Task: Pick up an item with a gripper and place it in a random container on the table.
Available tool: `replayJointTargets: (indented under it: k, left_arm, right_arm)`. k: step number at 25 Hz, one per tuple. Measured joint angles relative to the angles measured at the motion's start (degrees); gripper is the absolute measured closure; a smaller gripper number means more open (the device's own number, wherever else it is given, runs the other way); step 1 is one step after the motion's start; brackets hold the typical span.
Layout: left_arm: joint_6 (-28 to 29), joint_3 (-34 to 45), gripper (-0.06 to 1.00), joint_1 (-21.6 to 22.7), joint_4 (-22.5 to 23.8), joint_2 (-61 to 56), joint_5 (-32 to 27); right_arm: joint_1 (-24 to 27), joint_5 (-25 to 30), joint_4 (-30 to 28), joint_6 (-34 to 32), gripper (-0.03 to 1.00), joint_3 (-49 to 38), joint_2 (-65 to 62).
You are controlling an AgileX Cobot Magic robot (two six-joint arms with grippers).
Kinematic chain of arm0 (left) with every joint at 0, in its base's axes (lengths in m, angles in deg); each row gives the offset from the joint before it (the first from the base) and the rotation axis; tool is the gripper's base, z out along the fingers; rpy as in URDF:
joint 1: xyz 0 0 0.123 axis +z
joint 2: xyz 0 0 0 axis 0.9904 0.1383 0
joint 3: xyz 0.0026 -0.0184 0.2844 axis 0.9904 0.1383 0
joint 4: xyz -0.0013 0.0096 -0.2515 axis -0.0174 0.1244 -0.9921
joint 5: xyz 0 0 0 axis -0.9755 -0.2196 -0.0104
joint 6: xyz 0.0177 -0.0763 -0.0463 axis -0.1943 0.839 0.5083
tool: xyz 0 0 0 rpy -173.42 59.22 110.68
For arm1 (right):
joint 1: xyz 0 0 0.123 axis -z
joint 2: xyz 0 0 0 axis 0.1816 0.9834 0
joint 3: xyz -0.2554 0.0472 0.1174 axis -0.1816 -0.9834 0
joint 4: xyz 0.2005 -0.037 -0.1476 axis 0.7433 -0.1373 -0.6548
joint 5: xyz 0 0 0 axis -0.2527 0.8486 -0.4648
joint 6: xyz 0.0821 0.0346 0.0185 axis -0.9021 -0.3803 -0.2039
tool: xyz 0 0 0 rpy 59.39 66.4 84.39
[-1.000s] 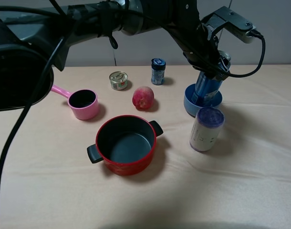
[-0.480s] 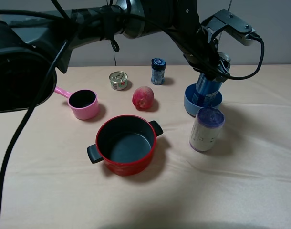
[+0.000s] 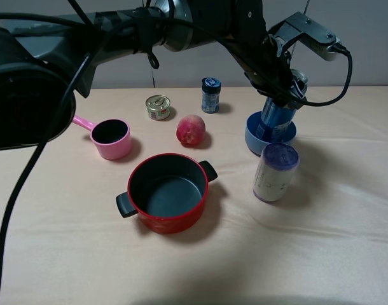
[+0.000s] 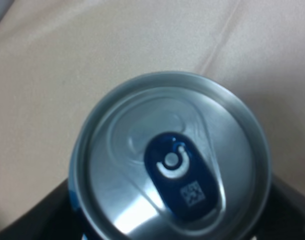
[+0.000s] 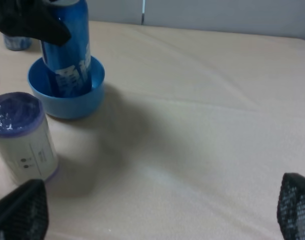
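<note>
The tall blue can (image 3: pixel 277 115) leans slightly inside the light-blue bowl (image 3: pixel 253 142) at the right of the beige table (image 3: pixel 346 229). My left gripper (image 3: pixel 284 89) reaches across from the left and is shut on the can's upper part. In the left wrist view the can's silver top (image 4: pixel 172 160) fills the lower middle of the frame, with dark fingers (image 4: pixel 27 225) at its sides. The right wrist view shows the can (image 5: pixel 67 55) in the bowl (image 5: pixel 67 105), the left gripper (image 5: pixel 30 22) on it. My right gripper (image 5: pixel 157 215) is open and empty, away from the bowl.
A purple-topped white cylinder (image 3: pixel 275 171) stands just in front of the bowl. A red pot (image 3: pixel 168 190) sits mid-table, a pink handled cup (image 3: pixel 110 138) to its left. A peach (image 3: pixel 191 130), a small tin (image 3: pixel 158 107) and a dark-blue-capped jar (image 3: pixel 210 95) stand behind.
A second ago the can leaned slightly in the bowl; it still does. Nothing has moved in the last half second.
</note>
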Motion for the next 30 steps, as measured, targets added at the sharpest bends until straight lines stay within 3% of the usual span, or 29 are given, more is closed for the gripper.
replayJointTargets:
  k: [9,22,30]
  left_arm:
    - [0.0,-0.88,-0.03,-0.02,-0.59,-0.68,2.08]
    - [0.0,-0.88,-0.05,-0.02,-0.63,-0.68,2.08]
    - [0.48,-0.88,-0.05,-0.02,-0.58,-2.0,-2.42]
  right_arm:
    - [0.0,0.0,0.0,0.0,0.27,0.0,0.0]
    - [0.0,0.0,0.0,0.0,0.27,0.0,0.0]
    - [0.0,0.0,0.0,0.0,0.27,0.0,0.0]
